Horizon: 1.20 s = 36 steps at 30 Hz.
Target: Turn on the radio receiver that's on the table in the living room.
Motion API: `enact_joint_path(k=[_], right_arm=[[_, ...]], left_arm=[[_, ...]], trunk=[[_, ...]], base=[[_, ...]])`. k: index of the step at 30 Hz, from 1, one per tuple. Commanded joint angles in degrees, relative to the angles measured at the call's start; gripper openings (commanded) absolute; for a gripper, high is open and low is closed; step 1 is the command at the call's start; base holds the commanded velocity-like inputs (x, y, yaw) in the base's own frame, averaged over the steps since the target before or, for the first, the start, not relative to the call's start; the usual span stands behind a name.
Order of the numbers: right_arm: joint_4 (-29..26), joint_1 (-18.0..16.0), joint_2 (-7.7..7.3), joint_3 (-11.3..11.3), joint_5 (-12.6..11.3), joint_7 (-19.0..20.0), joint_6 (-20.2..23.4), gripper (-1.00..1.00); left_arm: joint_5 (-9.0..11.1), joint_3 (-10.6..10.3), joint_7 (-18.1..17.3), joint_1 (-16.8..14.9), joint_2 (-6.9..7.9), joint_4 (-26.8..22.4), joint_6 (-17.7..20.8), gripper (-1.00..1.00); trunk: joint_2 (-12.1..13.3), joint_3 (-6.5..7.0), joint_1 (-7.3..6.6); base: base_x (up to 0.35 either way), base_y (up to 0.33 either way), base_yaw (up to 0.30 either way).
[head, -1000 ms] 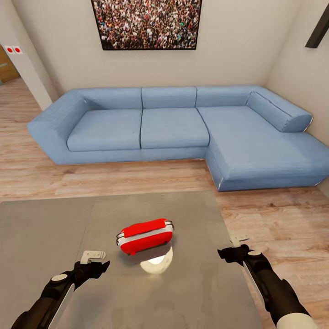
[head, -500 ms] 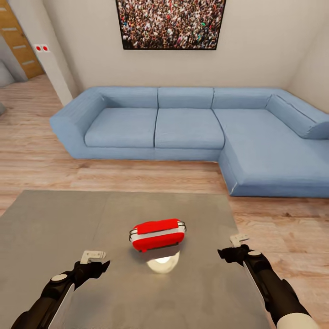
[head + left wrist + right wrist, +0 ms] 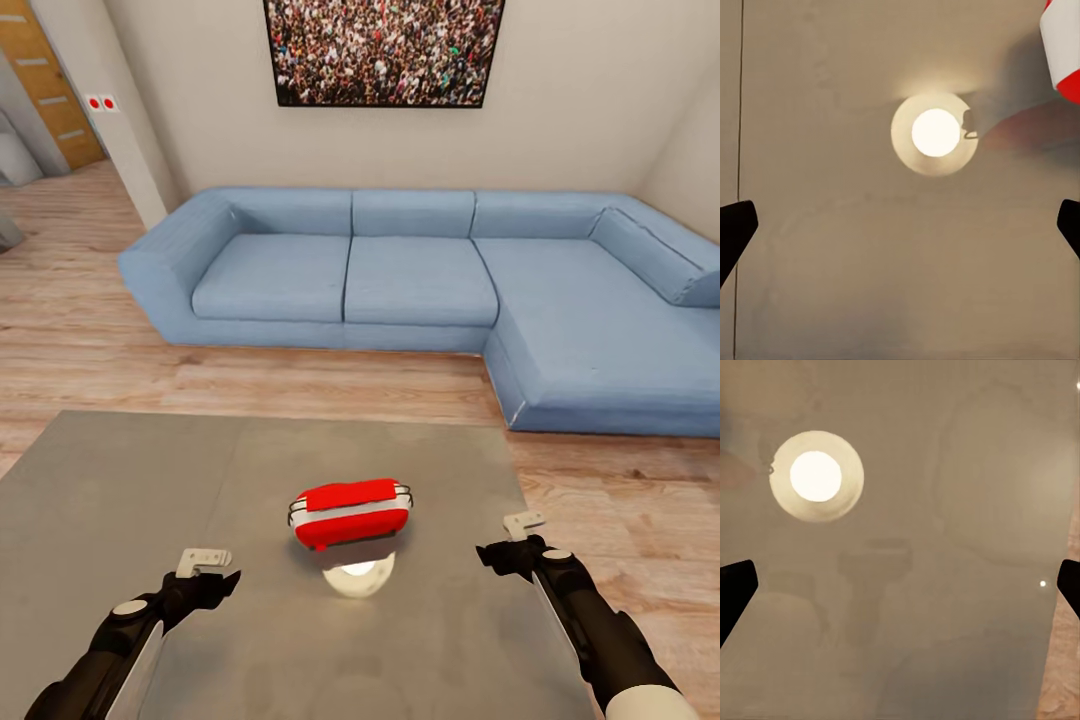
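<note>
Risk assessment first: radio receiver sitting small and light-looking on a glossy grey bench, so any sideways push on the dial likely sliding or tipping it rather than switching it; bracing with the second tool probably needed. Dial face not showing from the head view, so approaching blind risking a press on the wrong side. Glossy top throwing a bright round lamp reflection just in front of the receiver, possibly misleading depth judgement during descent. Receiver lying near the middle of the bench, between the two arms and somewhat beyond them, touching neither. Left tool hovering over the bench, well short of the receiver; left wrist view showing dark fingertips at opposite edges with wide bench surface between, so standing apart and holding nothing; a red-and-white corner of the receiver entering at that view's edge. Right tool hovering near the bench's right edge, fingertips likewise spread wide and empty; overshooting here risking contact with the bench edge. Appearance of the receiver: bright red rounded box, white or silver band running along its length, thin wire handle visible at the ends, lying slightly tilted. Blue L-shaped sofa standing beyond, well apart, posing no obstruction.
</note>
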Motion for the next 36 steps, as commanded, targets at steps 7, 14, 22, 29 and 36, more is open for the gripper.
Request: enact_joint_path(k=[7,14,22,29,36], right_arm=[[0.1,0.0,0.00,0.0,0.0,0.0,0.0,1.00],[0.1,0.0,0.00,-0.1,0.0,0.1,0.0,1.00],[0.1,0.0,0.00,-0.2,-0.1,0.1,0.0,1.00],[0.1,0.0,0.00,-0.2,-0.1,0.1,0.0,1.00],[0.0,0.0,0.00,0.0,0.0,0.1,0.1,1.00]], left_arm=[[0.0,0.0,0.0,0.0,-0.01,0.0,0.0,1.00],[0.0,0.0,0.0,0.0,-0.02,0.0,0.0,1.00],[0.0,0.0,0.0,0.0,0.01,0.0,0.0,1.00],[0.0,0.0,0.0,0.0,0.03,0.0,0.0,1.00],[0.0,0.0,0.0,0.0,0.03,0.0,0.0,1.00]], trunk=[[0.0,-0.59,0.00],[0.0,-1.24,0.00],[0.0,-1.98,0.00],[0.0,-2.62,0.00],[0.0,-3.27,0.00]], base=[[0.000,0.000,0.000],[0.000,0.000,0.000],[0.000,0.000,0.000],[0.000,0.000,0.000],[0.000,0.000,0.000]])
